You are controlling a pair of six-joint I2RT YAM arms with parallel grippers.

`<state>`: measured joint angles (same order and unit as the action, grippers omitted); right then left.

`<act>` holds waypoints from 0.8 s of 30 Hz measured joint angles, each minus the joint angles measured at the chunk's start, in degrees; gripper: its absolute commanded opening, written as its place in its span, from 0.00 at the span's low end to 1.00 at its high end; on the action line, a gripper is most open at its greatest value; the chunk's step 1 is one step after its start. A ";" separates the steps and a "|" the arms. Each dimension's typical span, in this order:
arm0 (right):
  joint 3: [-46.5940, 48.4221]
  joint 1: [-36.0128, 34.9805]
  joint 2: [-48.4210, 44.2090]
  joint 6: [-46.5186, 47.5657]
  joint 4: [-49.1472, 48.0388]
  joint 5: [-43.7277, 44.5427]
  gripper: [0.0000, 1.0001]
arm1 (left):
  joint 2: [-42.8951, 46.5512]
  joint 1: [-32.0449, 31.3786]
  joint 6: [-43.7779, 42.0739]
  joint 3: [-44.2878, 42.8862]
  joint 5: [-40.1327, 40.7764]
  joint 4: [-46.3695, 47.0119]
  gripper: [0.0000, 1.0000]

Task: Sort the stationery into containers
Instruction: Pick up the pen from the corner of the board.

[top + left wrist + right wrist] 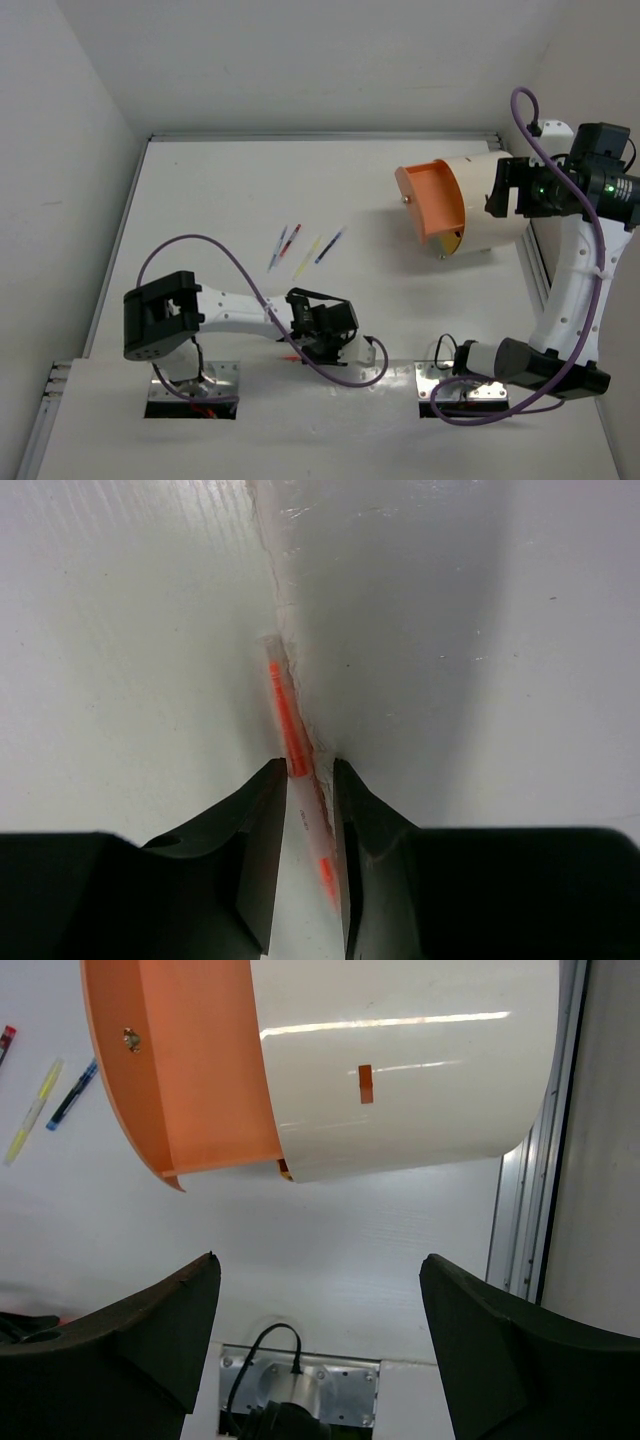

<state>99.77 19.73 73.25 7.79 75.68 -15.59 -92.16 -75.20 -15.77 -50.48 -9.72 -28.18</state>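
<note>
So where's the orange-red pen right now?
In the left wrist view the orange-red pen lies loose between the fingers of the left gripper, along a tabletop ridge, near the front edge on the robot's left.

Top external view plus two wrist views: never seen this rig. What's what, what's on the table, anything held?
These are two robot arms bolted at the near edge of the table, each ending in a two-finger gripper. The top view looks down from above and behind them. Each wrist view looks out along one arm's own fingers.

On the table there is a cream drum container with its orange drawer slid out. There are also four loose pens: a blue pen, a red pen, a yellow pen and a dark blue pen.

The left gripper is down at the table, its jaws close on either side of an orange-red pen lying along a seam. I cannot tell whether the pen is pinched yet. The right gripper is wide open and empty, close to the drum.
</note>
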 measured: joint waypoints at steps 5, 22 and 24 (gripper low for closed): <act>0.00 0.00 0.00 0.13 0.00 0.07 0.80 | -0.31 1.40 -0.07 0.00 -0.70 0.22 0.29; 0.00 0.00 0.00 0.20 -0.02 0.13 0.79 | -3.91 7.80 -4.13 -2.58 4.00 3.32 0.05; 0.00 0.00 0.00 0.20 -0.04 0.13 0.79 | -4.63 7.85 -3.98 -3.78 3.78 2.34 0.00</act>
<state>99.77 19.73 73.25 7.99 75.64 -15.46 -96.79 -67.35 -19.75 -54.26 -5.93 -25.85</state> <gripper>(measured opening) 0.796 0.158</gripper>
